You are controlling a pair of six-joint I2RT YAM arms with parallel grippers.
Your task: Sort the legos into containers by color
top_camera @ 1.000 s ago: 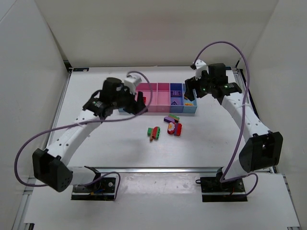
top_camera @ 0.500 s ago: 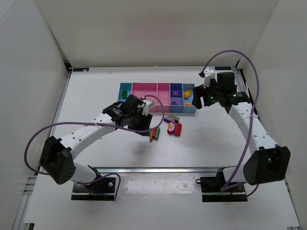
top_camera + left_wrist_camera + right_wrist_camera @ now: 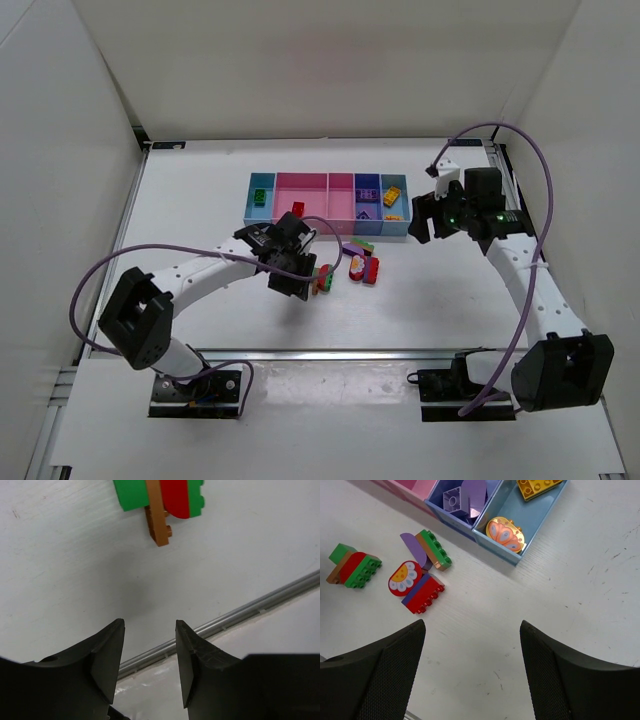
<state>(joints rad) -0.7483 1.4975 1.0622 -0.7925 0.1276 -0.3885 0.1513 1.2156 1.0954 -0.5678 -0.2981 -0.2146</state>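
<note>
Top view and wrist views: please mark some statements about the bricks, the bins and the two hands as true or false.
1. A yellow brick lies in the light blue end bin. True.
2. The right hand holds a brick. False: it is open and empty.
3. A green brick lies in the leftmost bin. True.
4. Every brick is in a bin. False: several, such as the red brick, lie on the table.
5. The left hand grips the green and red cluster. False: the cluster lies ahead of its open fingers.
</note>
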